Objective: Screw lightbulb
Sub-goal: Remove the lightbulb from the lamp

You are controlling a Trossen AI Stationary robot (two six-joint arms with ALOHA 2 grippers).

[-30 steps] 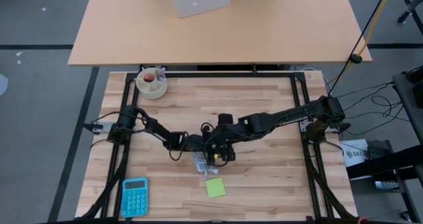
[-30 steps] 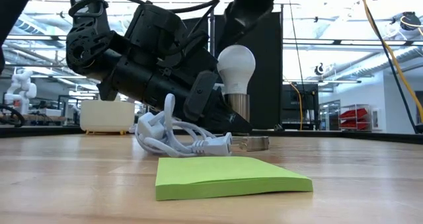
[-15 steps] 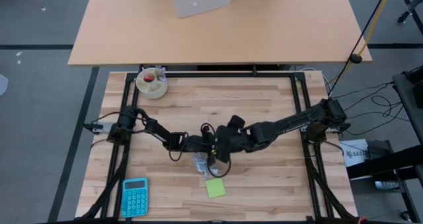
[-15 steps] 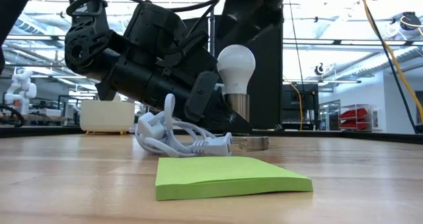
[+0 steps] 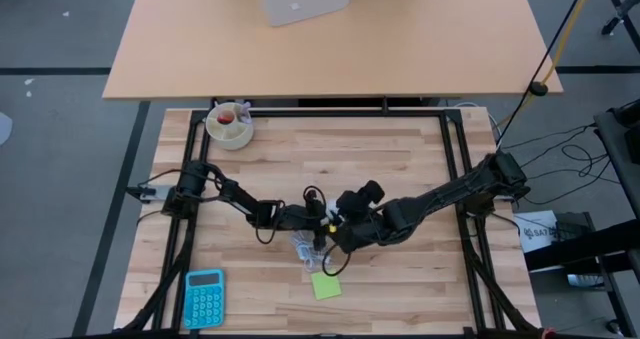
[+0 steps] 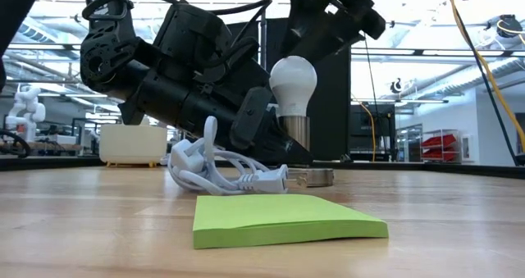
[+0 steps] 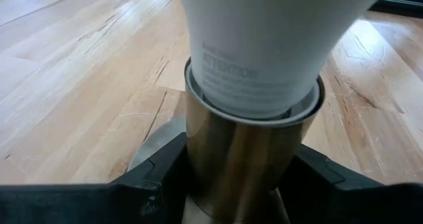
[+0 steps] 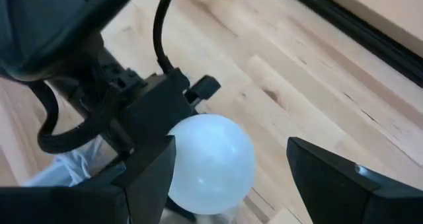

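Note:
The white lightbulb (image 6: 294,83) stands upright with its base in a silvery metal socket (image 6: 295,135) near the table's middle. My left gripper (image 7: 241,178) is shut on the socket and lies low, coming from the table's left (image 5: 312,220). My right gripper (image 8: 228,151) is open just above the bulb. Its two fingers stand on either side of the globe (image 8: 210,163), which sits close to one finger. In the low view the right gripper (image 6: 332,20) shows above the bulb. My left gripper pinches the socket's round metal wall (image 7: 198,164) between its two fingers, just below the bulb's white neck. The fingers (image 7: 155,184) come nearly level from the table's left. The socket stands upright on its flat base (image 6: 313,178) on the table. My right gripper has one finger (image 8: 149,178) right beside the globe; I cannot tell whether it touches.
A coiled white cable (image 6: 221,167) lies next to the socket, under my left gripper. A green sticky-note pad (image 5: 325,284) lies nearer the front edge. A blue calculator (image 5: 204,297) is at the front left and a white bowl (image 5: 230,124) at the far left.
My right arm has swung toward the table's near edge and its gripper has turned about over the bulb. In the low view it now shows above and to the right of the globe. The bulb, the socket and my left gripper have kept still.

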